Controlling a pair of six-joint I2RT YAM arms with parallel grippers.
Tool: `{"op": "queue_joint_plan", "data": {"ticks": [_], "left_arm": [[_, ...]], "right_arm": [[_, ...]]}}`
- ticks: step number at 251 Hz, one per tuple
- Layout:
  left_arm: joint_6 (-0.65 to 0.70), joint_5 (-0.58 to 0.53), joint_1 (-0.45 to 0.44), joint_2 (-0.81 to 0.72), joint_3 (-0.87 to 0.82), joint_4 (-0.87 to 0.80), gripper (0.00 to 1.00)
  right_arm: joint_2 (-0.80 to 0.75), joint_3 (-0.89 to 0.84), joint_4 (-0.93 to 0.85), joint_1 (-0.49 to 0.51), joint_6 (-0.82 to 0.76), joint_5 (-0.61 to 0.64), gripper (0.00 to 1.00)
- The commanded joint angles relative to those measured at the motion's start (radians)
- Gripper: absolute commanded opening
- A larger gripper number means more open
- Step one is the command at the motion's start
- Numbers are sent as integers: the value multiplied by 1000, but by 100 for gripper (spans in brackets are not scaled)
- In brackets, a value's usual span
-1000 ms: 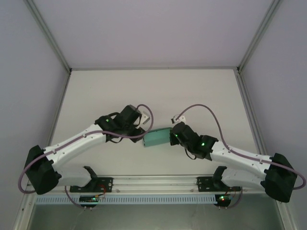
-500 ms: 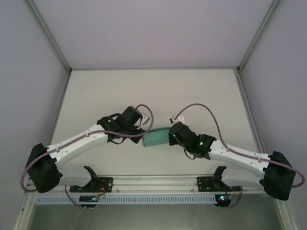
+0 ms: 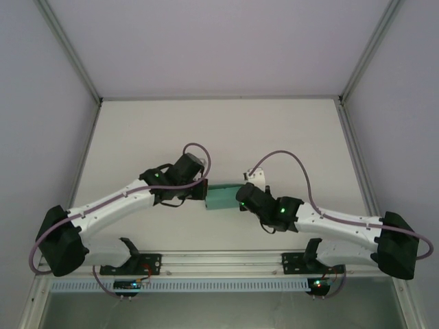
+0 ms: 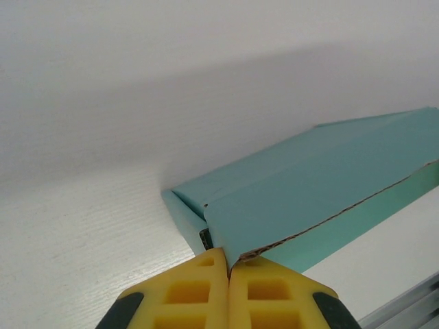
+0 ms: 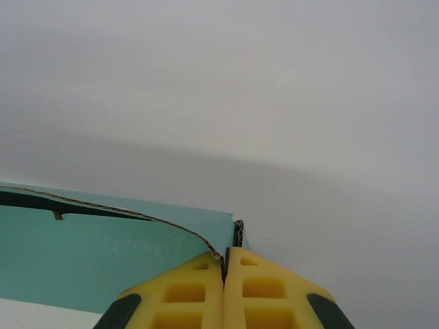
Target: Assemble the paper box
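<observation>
The teal paper box [image 3: 221, 198] lies low over the white table's middle, between my two grippers, its lid flap slightly lifted. My left gripper [image 3: 204, 194] meets its left end. In the left wrist view the yellow fingers [image 4: 199, 295] are pressed together on the box's near corner [image 4: 228, 257], pinching the card of the box [image 4: 322, 178]. My right gripper [image 3: 241, 198] is at the right end. In the right wrist view its jaws are shut on the box's end wall [image 5: 224, 259], with the curved lid edge of the box [image 5: 82, 253] to their left.
The white table [image 3: 219, 130] stretches behind the box to the back wall. An aluminium rail [image 3: 219, 260] runs along the near edge by both arm bases. Enclosure walls and frame posts [image 3: 75, 65] close in the sides. Purple cables [image 3: 288, 156] loop over each wrist.
My left gripper has shut on the box's left corner. The right arm has slid a little to the left and further over the box's right end, staying shut.
</observation>
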Motion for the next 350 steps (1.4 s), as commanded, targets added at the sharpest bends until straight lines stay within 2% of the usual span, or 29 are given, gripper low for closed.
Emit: {"op": "queue_joint_plan", "data": {"ticks": [1,17,64,83,116,141,177,201,213,239,274,315,350], "left_arm": [[-67,-26,-16,26,17,-80,3],[-73,-29,-27,31,-7,-51,3],[-105,-133,-107,25,-130,48,0],[-120,-132,-135,15,-201,118,0],[-164,-157,-164,-10,-293,152,0],[-180,-155,-180,-22,-344,184,0],[-188,-183,-180,-32,-350,175,0],[-177,-186,-182,-45,-343,163,0],[-172,-186,-182,-50,-344,159,0],[-167,-199,-184,-58,-341,150,0],[-148,-203,-186,-71,-327,138,1],[-138,-214,-190,-78,-320,135,2],[-136,-216,-189,-76,-311,138,2]], "right_arm": [[26,12,-81,18,45,9,0],[23,7,-64,22,43,8,0],[17,-48,25,38,0,17,0],[3,-118,138,44,-66,11,0],[-40,-206,207,43,-73,-12,0],[-87,-258,235,44,-80,-73,0],[-162,-258,190,31,-103,-165,18],[-220,-207,137,-9,-120,-212,40],[-248,-182,120,-37,-128,-230,57],[-299,-155,118,-103,-168,-274,72],[-335,-140,103,-211,-129,-291,77],[-284,-136,131,-326,-123,-453,78],[-207,-137,126,-337,-125,-466,80]]}}
